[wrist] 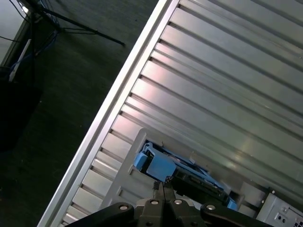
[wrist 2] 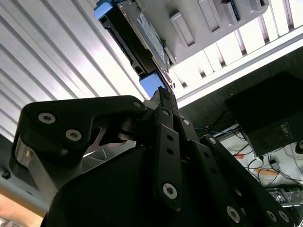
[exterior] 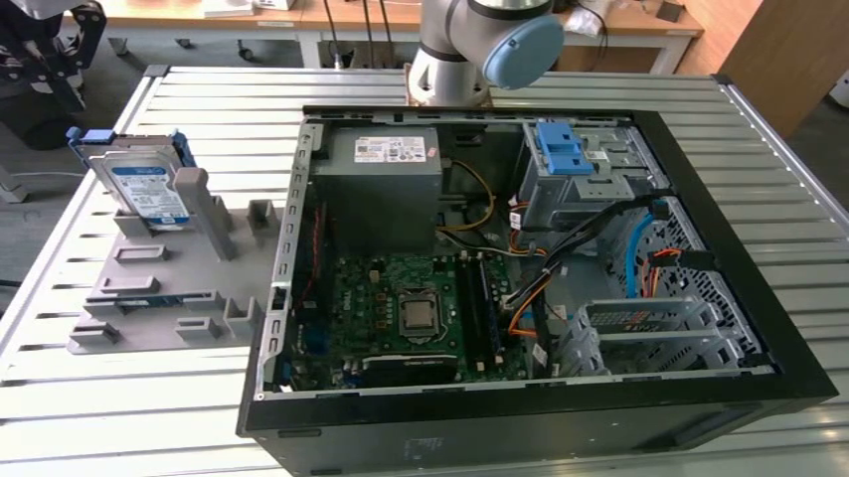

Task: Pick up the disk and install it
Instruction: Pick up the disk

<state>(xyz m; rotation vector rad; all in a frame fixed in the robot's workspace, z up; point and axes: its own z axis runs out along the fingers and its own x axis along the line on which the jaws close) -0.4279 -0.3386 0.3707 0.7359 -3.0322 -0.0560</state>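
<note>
disk [exterior: 143,187]: stands on edge in grey holder [exterior: 159,288] (white-blue label showing), not installed.
holder spot: on slatted table [exterior: 199,99], at exterior view's left, just beside open PC case [exterior: 531,417].
gripper [wrist: 160,186]: fingers pressed together, nothing btwn them.
gripper vs disk: in first wrist view, tips line up w/ disk's blue carrier [wrist: 158,165]; contact can't be told.
arm [exterior: 471,45]: base behind case.
</note>
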